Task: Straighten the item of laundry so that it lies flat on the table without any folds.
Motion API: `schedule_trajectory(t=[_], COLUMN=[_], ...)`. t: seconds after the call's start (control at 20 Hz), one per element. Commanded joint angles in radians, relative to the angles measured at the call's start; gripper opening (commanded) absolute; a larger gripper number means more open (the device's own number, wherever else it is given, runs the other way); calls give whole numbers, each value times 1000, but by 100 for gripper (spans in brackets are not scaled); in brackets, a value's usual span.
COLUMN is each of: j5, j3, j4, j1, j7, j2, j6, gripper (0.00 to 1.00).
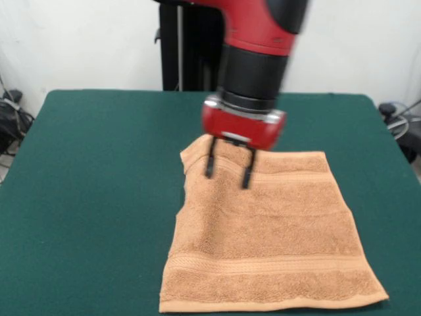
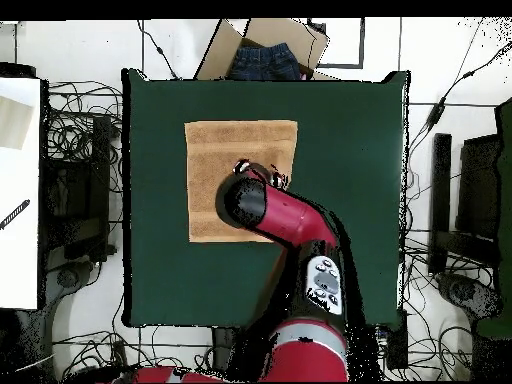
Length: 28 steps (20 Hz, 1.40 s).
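The tan-orange terry towel (image 1: 270, 237) lies spread on the dark green table (image 1: 92, 197), with woven border bands near its front and back edges. Its far-left corner looks slightly bunched and the left edge is wavy. My gripper (image 1: 228, 175) hangs over the towel's far-left part, its two black fingers (image 1: 210, 164) apart and empty, tips well above the cloth. In the overhead view the towel (image 2: 215, 165) lies in the table's upper middle and the arm covers its lower right part; the gripper itself is partly hidden there.
A cardboard box with dark jeans (image 2: 265, 58) sits beyond the table's far edge in the overhead view. Cables and equipment (image 2: 75, 150) lie on the floor at both sides. A white surface (image 2: 18, 190) stands at the left.
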State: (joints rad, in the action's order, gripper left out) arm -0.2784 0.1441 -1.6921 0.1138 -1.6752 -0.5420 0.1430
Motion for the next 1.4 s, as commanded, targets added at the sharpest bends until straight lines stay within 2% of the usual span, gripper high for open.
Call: schedule_trajectory(t=[0.05,0.45,0.7,0.9,1.1,1.4], j5=[135,209,283,324,338,435], j3=[-156,-178,-190,-170,-178,-246], j4=[-96,-59,-34,5,50,180], j1=[42,64,94,86,95,180], j7=[-35,-71,-58,-78,-86,18], j2=[-2,34,75,126,167,283], j6=[-4,-34,-70,-112,-126,-99], gripper=[100,100,100,100,100,100])
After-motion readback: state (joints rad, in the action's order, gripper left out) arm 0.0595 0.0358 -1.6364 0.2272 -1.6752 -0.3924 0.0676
